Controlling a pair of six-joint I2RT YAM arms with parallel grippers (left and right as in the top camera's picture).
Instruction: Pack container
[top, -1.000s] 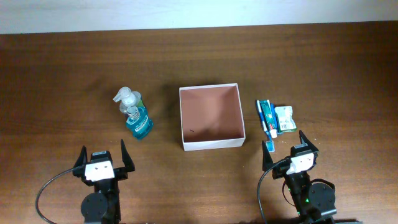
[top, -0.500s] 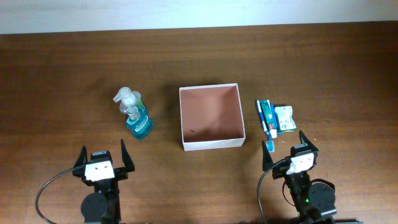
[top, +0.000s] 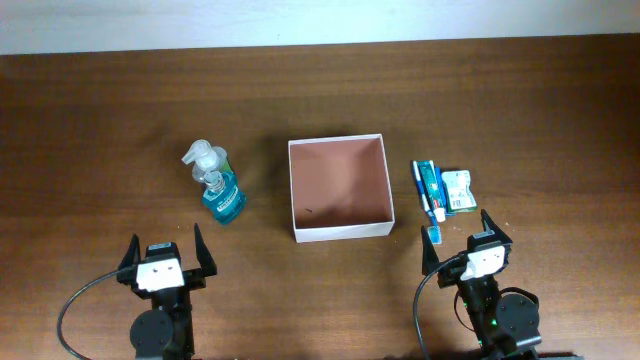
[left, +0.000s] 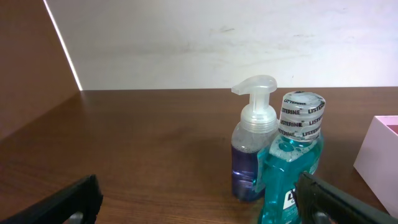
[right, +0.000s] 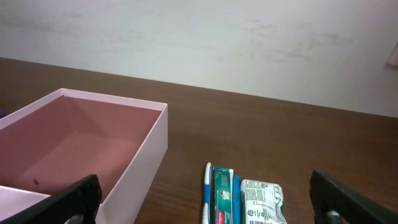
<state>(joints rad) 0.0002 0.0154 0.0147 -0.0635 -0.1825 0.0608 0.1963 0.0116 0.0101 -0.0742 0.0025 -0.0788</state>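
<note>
Left claw (top: 165, 240) and right claw (top: 455, 230) wide open, empty; bottles (top: 215, 185) touch, so grabbing one could topple the other.

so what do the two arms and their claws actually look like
The left arm and right arm are black with round bases. Each ends in a white block with dark marks and two thin black fingers: the left claw and the right claw. A black cable loops beside each arm; a small green light shows on the right one.
</note>
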